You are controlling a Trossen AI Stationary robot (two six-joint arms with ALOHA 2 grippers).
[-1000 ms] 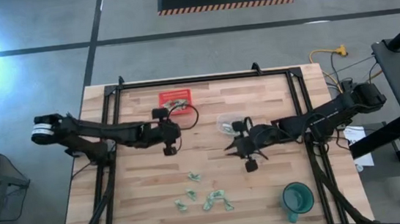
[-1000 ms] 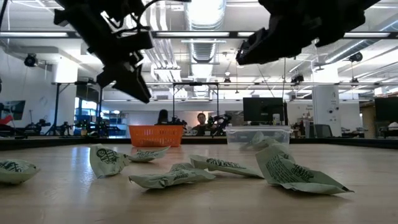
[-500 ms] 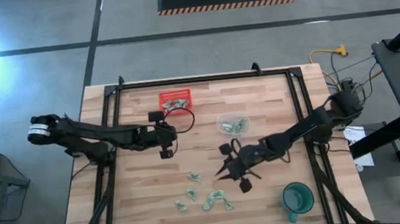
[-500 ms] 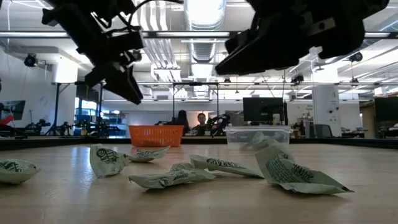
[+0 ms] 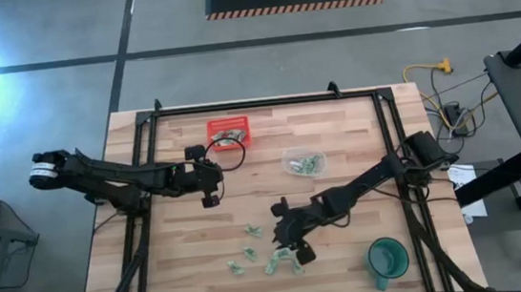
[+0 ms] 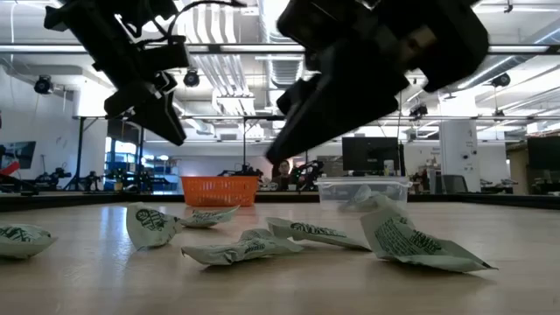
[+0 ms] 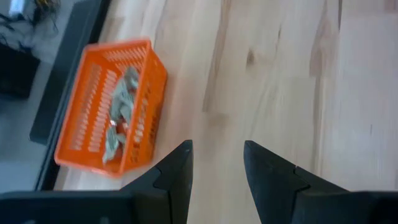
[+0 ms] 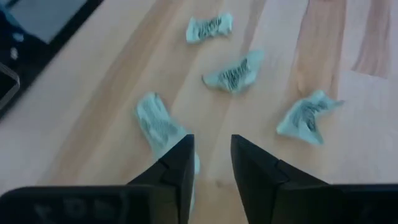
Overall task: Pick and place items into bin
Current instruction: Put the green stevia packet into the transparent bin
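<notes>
Several small pale green wrapped pieces (image 5: pixel 249 230) lie loose on the wooden table near its near edge. They also show in the low view (image 6: pixel 241 249) and the right wrist view (image 8: pixel 235 73). My right gripper (image 5: pixel 287 237) hangs open just above this scatter, its fingers (image 8: pixel 180 163) near one piece (image 8: pixel 157 123). My left gripper (image 5: pixel 209 187) is open and empty over bare wood, on the near side of the red-orange basket (image 5: pixel 228 130). The basket holds a few pieces (image 7: pixel 121 106).
A clear plastic tub (image 5: pixel 302 161) with green pieces inside stands mid-table, on the far side of the right gripper. A green cup (image 5: pixel 386 258) stands at the near right corner. Black frame rails (image 5: pixel 144 176) run along both table sides. Bare wood lies between the basket and the scatter.
My right gripper has swept from beside the clear tub toward the near edge and to the left, coming down over the scattered pieces while staying open. My left gripper has drifted a little to the left and nearer, away from the basket. The pieces have not moved.
</notes>
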